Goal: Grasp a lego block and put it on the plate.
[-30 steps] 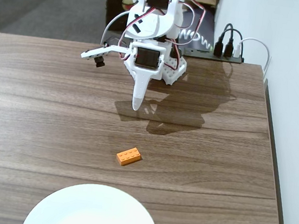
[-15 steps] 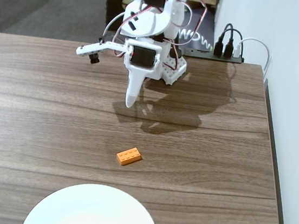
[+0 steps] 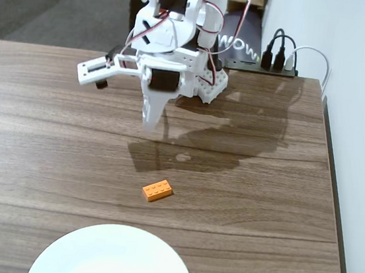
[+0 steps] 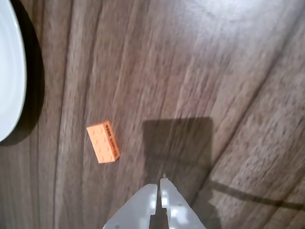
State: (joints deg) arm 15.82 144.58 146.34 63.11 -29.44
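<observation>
- Fixed view: a dark wood-grain worktop (image 3: pixel 49 133) fills most of the frame, with a white wall along the right edge and grey floor across the upper left.
- At the top right, just beyond the worktop's far edge, a black power strip (image 3: pixel 261 66) holds black and white plugs.
- The white arm (image 3: pixel 178 36) with red wires stands at the upper centre of the frame; its gripper (image 3: pixel 148 120) hangs pointing down above the worktop, and its shadow falls below it toward the middle.
- From this view I cannot tell whether the fingers are spread or pressed together; only one white tapered finger is clear.
- The lego block (image 3: pixel 157 191) lies flat on the worktop just below frame centre, studs up, bright orange, rectangular, turned at a slight slant. It is below the gripper in the frame and apart from it.
- The plate (image 3: pixel 114 261) sits at the bottom centre, plain white and round, cut by the lower edge. The block lies near its far rim but does not touch it.
- Wrist view: the same wood grain fills the frame, somewhat blurred.
- The fingers (image 4: pixel 151 202) enter from the bottom centre, white, with their tips pressed almost together and nothing between them.
- The lego block (image 4: pixel 103 141) lies left of centre, up and to the left of the fingertips, clear of them; its studded top and one side face show.
- The plate (image 4: pixel 9 71) shows as a white curved rim at the upper left edge, with a dark shadow beside it, well apart from the block.
</observation>
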